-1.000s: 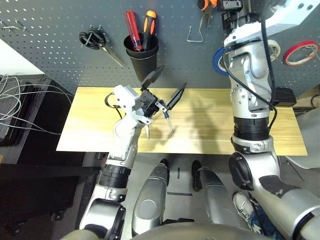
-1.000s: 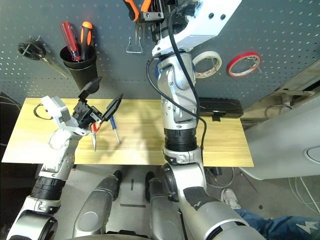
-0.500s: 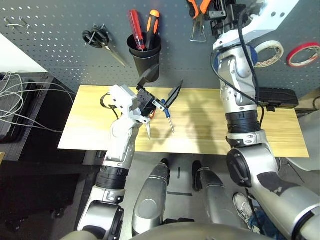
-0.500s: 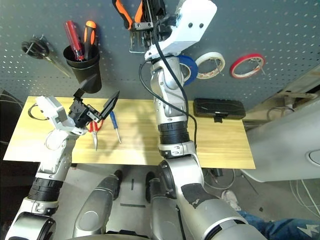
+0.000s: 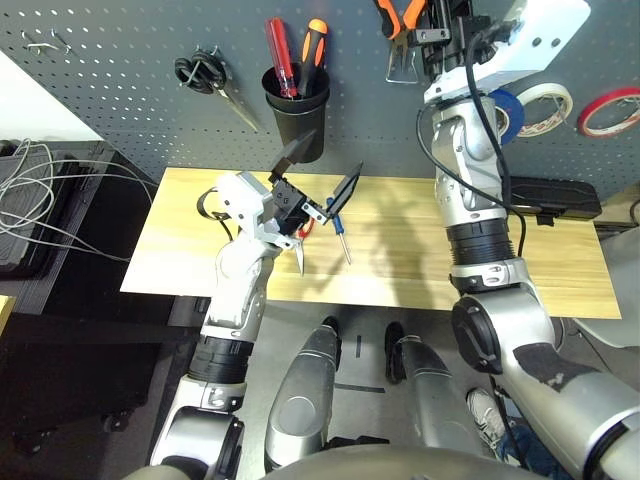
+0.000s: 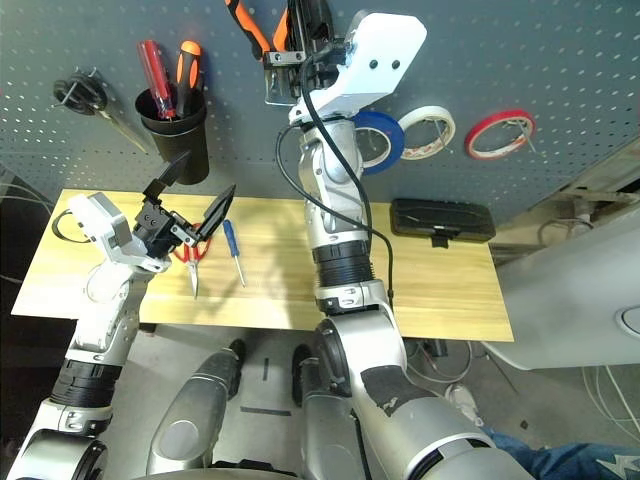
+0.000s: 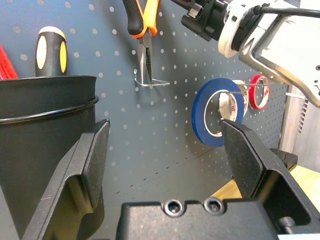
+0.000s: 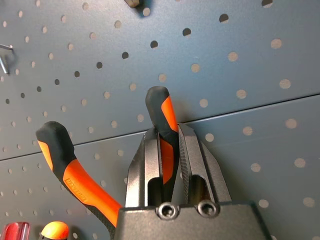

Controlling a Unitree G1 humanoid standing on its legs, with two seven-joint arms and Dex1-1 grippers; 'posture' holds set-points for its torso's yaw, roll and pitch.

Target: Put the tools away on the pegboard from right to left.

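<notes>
Blue tape ring (image 6: 378, 141) hung on pegboard (image 6: 560, 60). Right gripper (image 8: 167, 150) clenched on orange-and-black-handled pliers (image 7: 142, 35) at wire hook (image 7: 150, 80). Small blue-handled screwdriver (image 6: 234, 250) and red-handled scissors (image 6: 190, 262) left on table (image 6: 440, 280). Left gripper (image 5: 322, 172) released, empty.

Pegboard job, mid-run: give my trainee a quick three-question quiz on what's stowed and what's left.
1. True or false: the blue tape ring already hangs on the pegboard.
2. What is the right gripper shut on? A) scissors B) orange-and-black pliers C) tape
3. Which two tools lie on the table?

Key: 1 true. 2 B. 3 The blue-handled screwdriver and the red-handled scissors, beneath the open left gripper.
</notes>
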